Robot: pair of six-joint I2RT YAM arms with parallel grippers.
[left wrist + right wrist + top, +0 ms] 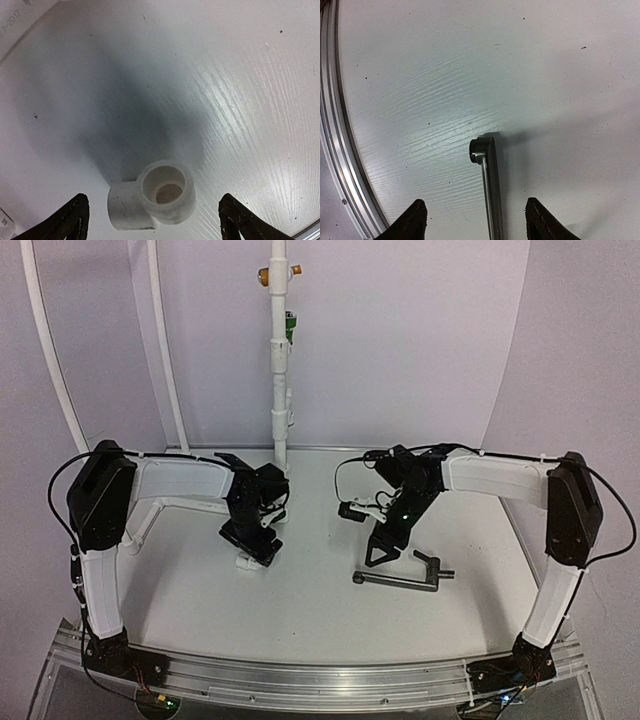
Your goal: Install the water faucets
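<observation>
The black metal faucet point(398, 580) lies flat on the white table at front right, its long stem pointing left and its short crossbar end on the right. My right gripper point(383, 552) hovers just behind its left end, open and empty. In the right wrist view the stem point(490, 190) runs up between the open fingers point(413, 221). My left gripper point(251, 543) is open over a small white elbow fitting point(246, 562). In the left wrist view the fitting point(152, 197) lies between the fingers point(74, 220), its socket facing up.
A tall white pipe point(279, 390) stands at the back centre, with an orange fitting point(265, 275) and a green fitting point(291, 326) on it. Thin white tubes point(55, 360) curve up at the back left. An aluminium rail point(320, 680) lines the front edge and also shows in the right wrist view point(340, 150).
</observation>
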